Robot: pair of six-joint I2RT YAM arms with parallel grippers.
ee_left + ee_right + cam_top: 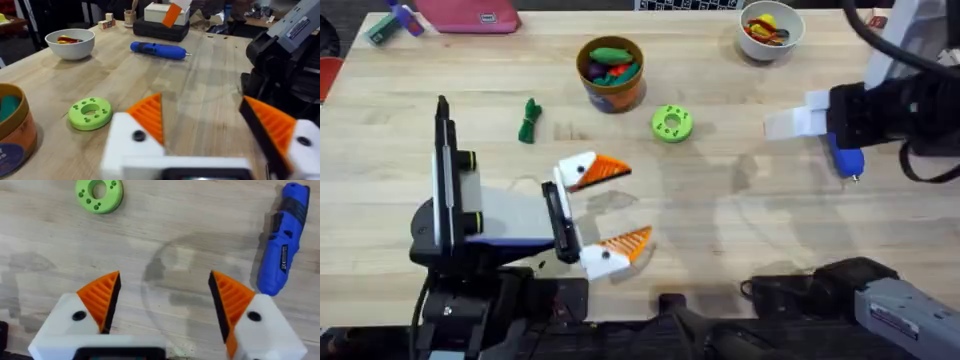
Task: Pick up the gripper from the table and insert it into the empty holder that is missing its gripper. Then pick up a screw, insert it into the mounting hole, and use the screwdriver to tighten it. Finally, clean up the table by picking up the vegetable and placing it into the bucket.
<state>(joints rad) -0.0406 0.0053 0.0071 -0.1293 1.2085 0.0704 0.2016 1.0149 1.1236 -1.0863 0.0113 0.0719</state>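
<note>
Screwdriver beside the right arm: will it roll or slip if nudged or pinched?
The screwdriver lies flat on the table; its round barrel would probably roll if pushed sideways. The smooth-looking blue plastic may slip somewhat. Likely rigid, and heavy for its size.

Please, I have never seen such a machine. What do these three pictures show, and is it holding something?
Two robot arms work at a wooden table. One camera looks down from above; one sits on each wrist, behind that arm's fingers. The left gripper and the right gripper are both open and hold nothing. On the table lie a blue screwdriver, a green disc, a small green vegetable, an orange bucket with toys inside, and a white bowl.
</note>
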